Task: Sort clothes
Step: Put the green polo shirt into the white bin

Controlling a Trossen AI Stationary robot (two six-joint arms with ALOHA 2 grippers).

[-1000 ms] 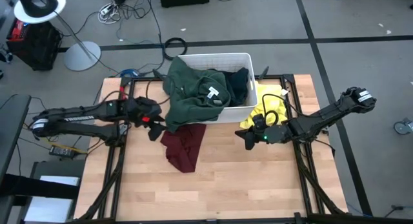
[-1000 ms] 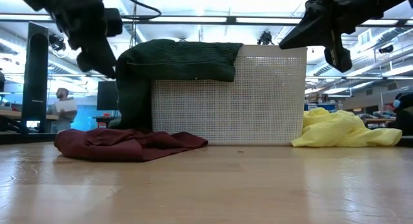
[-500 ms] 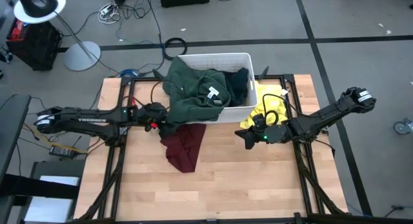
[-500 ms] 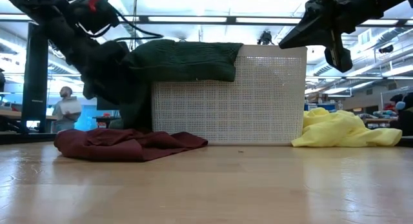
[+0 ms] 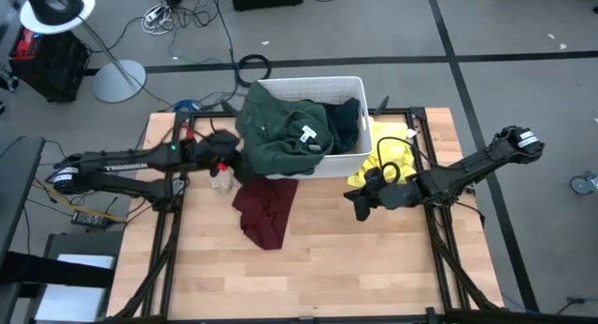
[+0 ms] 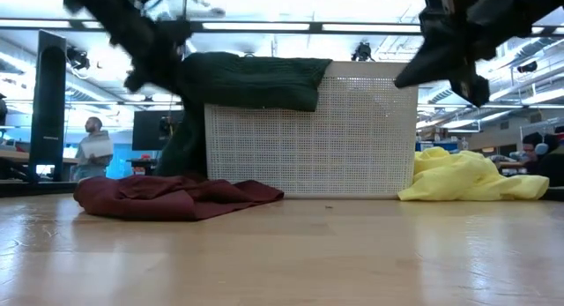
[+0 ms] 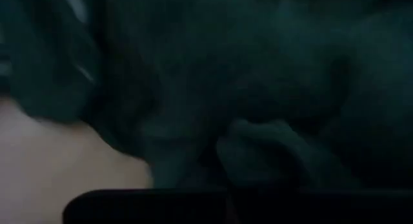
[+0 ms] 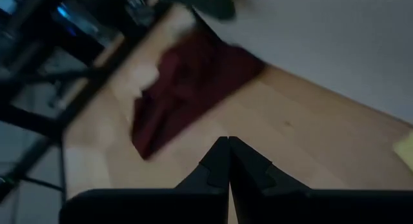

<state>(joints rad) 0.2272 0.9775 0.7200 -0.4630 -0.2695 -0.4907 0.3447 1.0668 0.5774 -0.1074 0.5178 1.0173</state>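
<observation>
A dark green jacket [image 5: 285,137] lies in the white tub [image 5: 313,81] and hangs over its left wall, as the low view [image 6: 251,81] shows. It fills the left wrist view [image 7: 258,75]. My left gripper [image 5: 231,158] is right at the hanging part, above the table. A maroon piece [image 5: 266,207] lies flat on the table in front of the tub. A yellow piece [image 5: 388,161] lies at the tub's right wall. My right gripper [image 5: 360,204] is shut and empty, above the table near the yellow piece, pointing toward the maroon piece [image 8: 187,88].
A dark garment [image 5: 348,119] lies in the tub's right half. A small pale piece [image 5: 221,181] lies on the table left of the maroon piece. Bare wood stretches along the table's near half [image 5: 308,268]. A person stands in the room beyond [image 6: 92,143].
My left gripper has gone toward the table's right edge to the jacket's hanging part, dipping low beside it. It has then risen and gone a little toward the far edge, staying against the jacket. The jacket's hanging part looks narrower in the low view.
</observation>
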